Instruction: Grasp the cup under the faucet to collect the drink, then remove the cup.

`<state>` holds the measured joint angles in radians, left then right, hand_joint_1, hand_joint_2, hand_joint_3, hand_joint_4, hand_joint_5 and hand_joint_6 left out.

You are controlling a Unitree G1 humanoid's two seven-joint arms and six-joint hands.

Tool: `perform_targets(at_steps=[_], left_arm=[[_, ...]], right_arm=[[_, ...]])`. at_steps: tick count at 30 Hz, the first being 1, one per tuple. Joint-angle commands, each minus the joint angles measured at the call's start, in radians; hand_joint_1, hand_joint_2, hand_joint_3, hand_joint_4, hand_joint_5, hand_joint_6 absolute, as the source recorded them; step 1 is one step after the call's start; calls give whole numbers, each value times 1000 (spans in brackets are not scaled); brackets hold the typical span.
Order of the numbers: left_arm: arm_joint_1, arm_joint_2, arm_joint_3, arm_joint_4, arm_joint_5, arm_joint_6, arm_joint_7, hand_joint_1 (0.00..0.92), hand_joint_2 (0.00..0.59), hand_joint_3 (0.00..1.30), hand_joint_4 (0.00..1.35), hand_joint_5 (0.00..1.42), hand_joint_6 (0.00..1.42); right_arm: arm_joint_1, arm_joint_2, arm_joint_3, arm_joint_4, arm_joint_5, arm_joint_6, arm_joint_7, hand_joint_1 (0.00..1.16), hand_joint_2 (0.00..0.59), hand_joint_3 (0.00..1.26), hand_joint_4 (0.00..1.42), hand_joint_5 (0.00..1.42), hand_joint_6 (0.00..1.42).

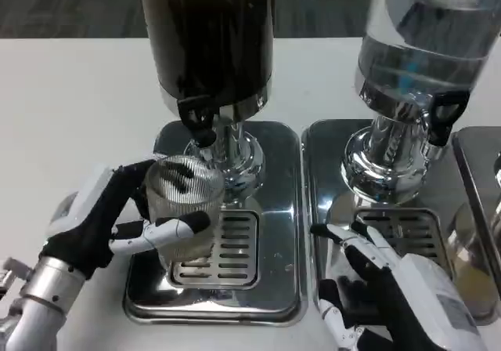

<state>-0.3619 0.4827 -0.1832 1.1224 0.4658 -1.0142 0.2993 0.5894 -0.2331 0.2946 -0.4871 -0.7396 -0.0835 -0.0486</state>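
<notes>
One step of the task appears done: the ribbed clear cup (pixel 182 208) is gripped by the left hand (pixel 117 214), fingers wrapped around its wall, and it is being moved above the slotted drip tray (pixel 227 249) toward the black faucet (pixel 197 120) of the dark drink dispenser (pixel 210 34). Whether any drink has been collected cannot be told; filling and removal are judged still to come. The right hand (pixel 383 284) hovers, fingers spread, over the neighbouring drip tray (pixel 411 229). No legible writing is seen.

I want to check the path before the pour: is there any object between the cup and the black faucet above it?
Nothing visible stands between them. The left hand holds the cup above the drip tray, and the cup's open top is still to the left of and in front of the black faucet.
</notes>
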Motion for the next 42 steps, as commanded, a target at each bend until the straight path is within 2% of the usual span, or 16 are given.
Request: perform_targets(at_steps=[1,12,23,30,42], left_arm=[[-40,-18,-16,12,11,4,-2,341,167,553,549,836,893],[-75,-37,-54,37,31,14,-9,342,167,554,549,836,893],[-99,-44,-95,55,29,36,-54,329,153,530,518,779,809],[-94,-30,-98,53,22,48,-104,259,130,495,494,712,726],[-85,-18,-93,31,3,45,-141,186,95,428,438,629,721]], right_arm=[[6,5,-9,-25,2,5,-5,569,553,179,154,42,113],[-3,14,-10,-28,-2,16,4,567,553,179,154,49,113],[-8,17,-16,-31,7,23,17,559,559,178,163,50,113],[-13,19,-17,-30,14,24,26,554,559,178,164,50,123],[-15,17,-19,-34,19,27,35,548,559,178,164,58,128]])
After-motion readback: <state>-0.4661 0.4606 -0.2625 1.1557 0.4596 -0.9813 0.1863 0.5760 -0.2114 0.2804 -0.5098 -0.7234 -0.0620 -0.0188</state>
